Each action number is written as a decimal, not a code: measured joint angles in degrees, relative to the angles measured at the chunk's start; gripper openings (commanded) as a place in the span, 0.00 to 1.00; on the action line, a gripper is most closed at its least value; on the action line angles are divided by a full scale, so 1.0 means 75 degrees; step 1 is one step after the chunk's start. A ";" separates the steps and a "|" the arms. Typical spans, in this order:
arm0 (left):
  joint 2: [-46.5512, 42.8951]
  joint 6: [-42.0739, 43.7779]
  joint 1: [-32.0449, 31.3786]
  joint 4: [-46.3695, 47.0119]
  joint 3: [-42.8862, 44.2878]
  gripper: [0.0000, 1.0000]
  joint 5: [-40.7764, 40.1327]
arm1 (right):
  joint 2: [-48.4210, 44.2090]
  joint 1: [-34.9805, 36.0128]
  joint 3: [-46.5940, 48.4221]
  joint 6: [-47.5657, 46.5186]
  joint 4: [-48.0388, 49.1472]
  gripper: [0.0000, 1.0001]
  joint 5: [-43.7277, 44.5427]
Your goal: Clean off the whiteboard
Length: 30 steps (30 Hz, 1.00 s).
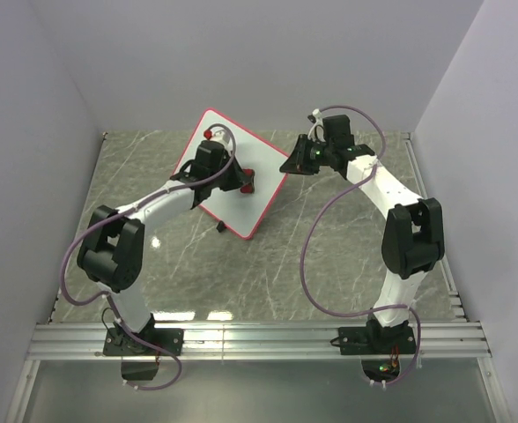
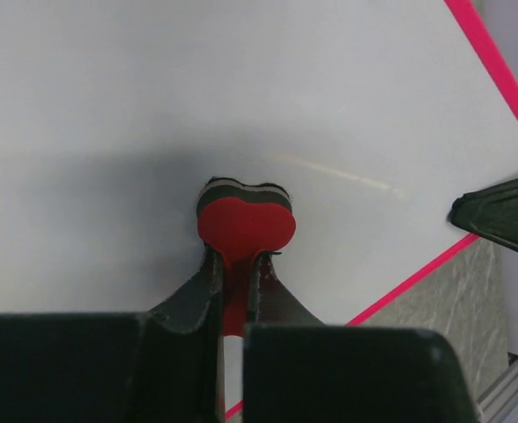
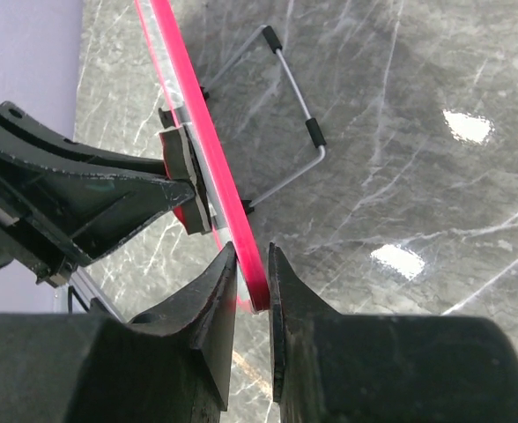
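The whiteboard [image 1: 263,198] sits propped on its wire stand [image 3: 285,115] toward the far edge of the table [image 1: 347,256], a bit left of centre. It's turned diamond-wise: long axis running far-left to near-right, face tilted up toward the left arm. We'd say we're mid-wipe. The left gripper [image 2: 237,264] is pinching a red heart-shaped eraser [image 2: 244,225] flat against the white face, while the right gripper [image 3: 252,282] is clamped on the red rim at the right-hand corner to steady it. The face near the eraser looks clean. There's a red spot [image 1: 209,132] by the far corner – ink or not, we can't tell – so the next move probably calls for sweeping up there with even pressure.
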 measured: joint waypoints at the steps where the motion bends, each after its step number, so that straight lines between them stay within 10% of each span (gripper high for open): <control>1: 0.0000 -0.0009 0.0058 0.0003 -0.0003 0.00 0.0085 | 0.0003 0.0017 0.0000 0.0000 0.0017 0.00 0.0000; 20: 0.0562 0.0000 0.2672 -0.0612 -0.0256 0.00 0.0219 | -0.0003 0.0262 0.0000 -0.0052 0.0201 0.00 -0.0009; 30: 0.1821 0.0023 0.2189 -0.1545 0.2821 0.00 0.0082 | -0.0003 0.0297 -0.0023 -0.0047 0.0248 0.00 -0.0085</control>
